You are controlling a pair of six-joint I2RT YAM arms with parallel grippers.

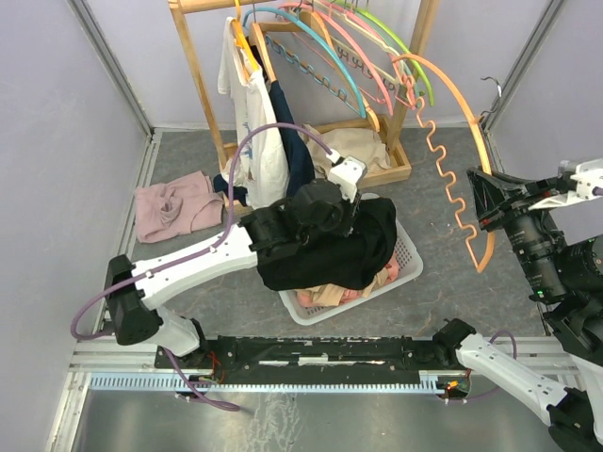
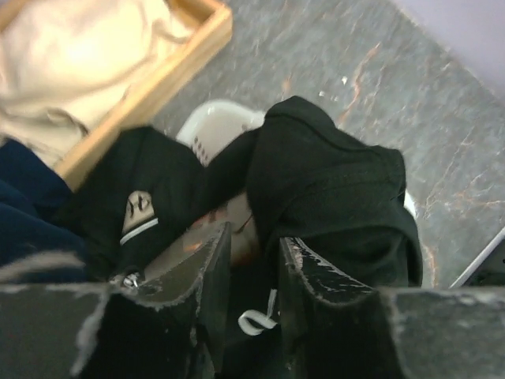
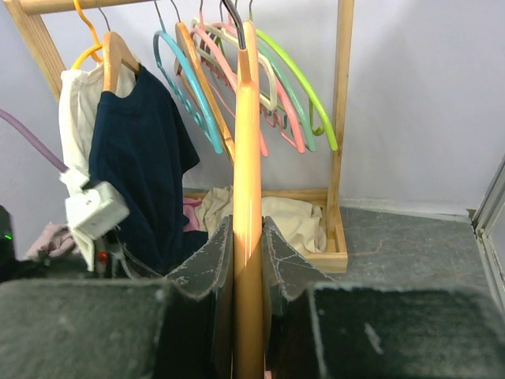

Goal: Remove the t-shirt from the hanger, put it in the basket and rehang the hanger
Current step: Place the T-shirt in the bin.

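step: drop shirt | left gripper (image 2: 254,237) mid-frame, fingers narrowly parted over black t-shirt (image 2: 331,181) | right gripper (image 3: 247,233) clamps orange hanger (image 3: 247,142) | tip: open wider, lift clear above basket (image 1: 409,254)

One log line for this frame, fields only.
left gripper: open, above shirt | shirt: off hanger, heaped on basket | right gripper: shut on hanger
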